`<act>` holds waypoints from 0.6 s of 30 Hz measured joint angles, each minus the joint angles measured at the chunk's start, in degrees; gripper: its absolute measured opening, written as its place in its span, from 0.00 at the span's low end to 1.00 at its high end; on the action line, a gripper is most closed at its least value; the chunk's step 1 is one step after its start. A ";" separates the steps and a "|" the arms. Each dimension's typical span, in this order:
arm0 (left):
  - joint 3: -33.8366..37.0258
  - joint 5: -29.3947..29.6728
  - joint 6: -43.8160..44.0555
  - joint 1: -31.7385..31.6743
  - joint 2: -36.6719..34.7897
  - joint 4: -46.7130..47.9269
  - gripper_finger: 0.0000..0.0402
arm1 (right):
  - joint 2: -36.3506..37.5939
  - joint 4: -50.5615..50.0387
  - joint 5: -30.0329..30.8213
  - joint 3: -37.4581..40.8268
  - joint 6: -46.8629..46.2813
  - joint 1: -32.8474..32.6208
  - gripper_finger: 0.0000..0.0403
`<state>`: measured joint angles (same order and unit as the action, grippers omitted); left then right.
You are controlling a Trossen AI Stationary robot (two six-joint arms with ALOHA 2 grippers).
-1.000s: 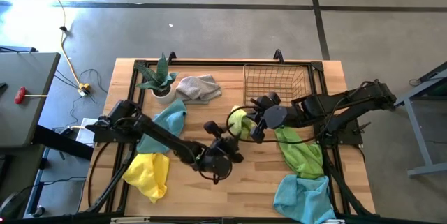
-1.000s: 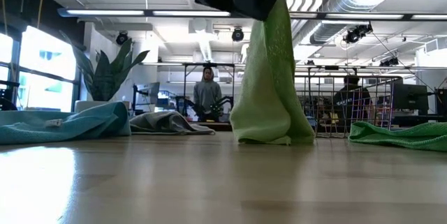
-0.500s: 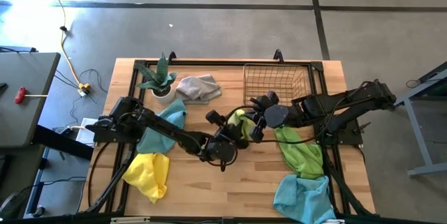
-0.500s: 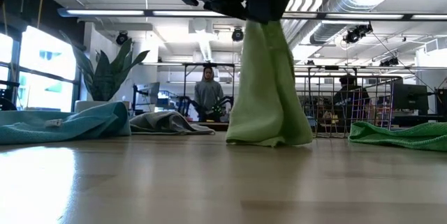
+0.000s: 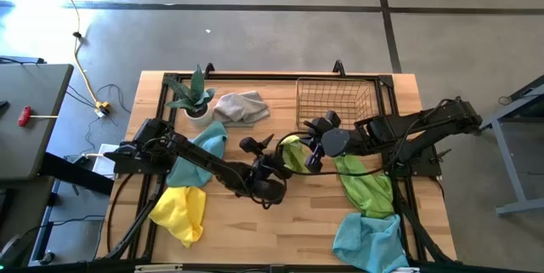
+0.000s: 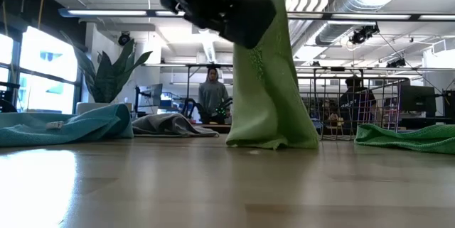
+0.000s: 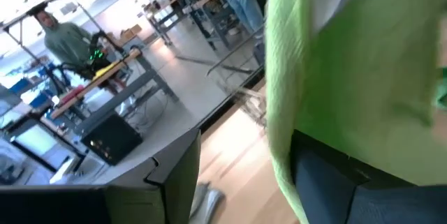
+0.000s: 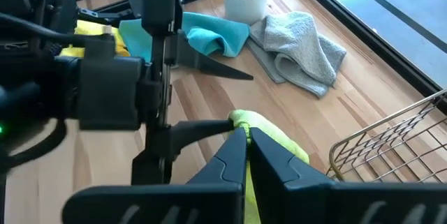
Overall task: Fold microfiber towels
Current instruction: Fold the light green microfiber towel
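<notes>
A lime green towel (image 6: 274,79) hangs from my right gripper (image 5: 304,152), which is shut on it above the table's middle. The towel's lower end (image 6: 270,141) rests bunched on the wood. My left gripper (image 8: 234,98) reaches in level from the table's left and stands open beside the hanging towel. Lying flat or crumpled on the table are a second lime towel (image 5: 365,184), a light blue one (image 5: 370,239), another blue one (image 5: 200,150), a yellow one (image 5: 180,209) and a grey one (image 5: 240,105). My left gripper has one finger (image 8: 209,129) against the lime towel's upper part (image 7: 293,112), right by my right gripper's fingertips. The other finger (image 8: 223,69) stands clear of the cloth. My right gripper pinches the towel's top (image 8: 241,119) between its two fingers, slanting down from the table's right. One layer or several, I cannot tell. The towel hangs slack below, its lower end on the table.
A wire basket (image 5: 336,99) stands at the far right and a potted plant (image 5: 194,94) at the far left. Bare wood lies at the table's near middle (image 5: 272,230). People and desks show in the room behind.
My left gripper has gone toward the table's far edge and up to the hanging lime towel, turning at the wrist as it went. It has stayed open. The towel's lower end has shifted a little toward the table's left, while its top stays in my right gripper.
</notes>
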<state>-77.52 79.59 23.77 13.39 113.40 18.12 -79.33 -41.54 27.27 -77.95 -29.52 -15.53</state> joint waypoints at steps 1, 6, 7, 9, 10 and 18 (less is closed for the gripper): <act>0.00 -0.01 2.87 0.00 0.00 2.58 0.49 | 0.00 0.00 0.00 0.00 -0.02 0.00 0.00; 0.00 -1.26 14.78 0.00 -0.02 13.00 0.49 | 0.00 0.00 0.00 0.00 -0.02 0.00 0.00; 0.00 -1.81 16.43 0.00 0.00 14.81 0.49 | 0.00 0.00 0.00 0.00 -0.02 0.01 0.00; 0.00 -2.27 19.67 0.00 -0.02 18.22 0.49 | 0.00 0.00 0.00 0.00 -0.02 0.00 0.00; 0.00 -2.60 21.30 0.00 -0.02 20.04 0.49 | 0.00 0.00 0.00 0.00 -0.02 0.00 0.00; 0.00 -10.44 26.89 0.62 -0.02 27.36 0.49 | 0.00 0.03 0.02 0.00 0.00 0.00 0.00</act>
<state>-77.52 69.15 50.66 14.01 113.38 45.48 -79.33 -41.52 27.29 -77.95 -29.52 -15.53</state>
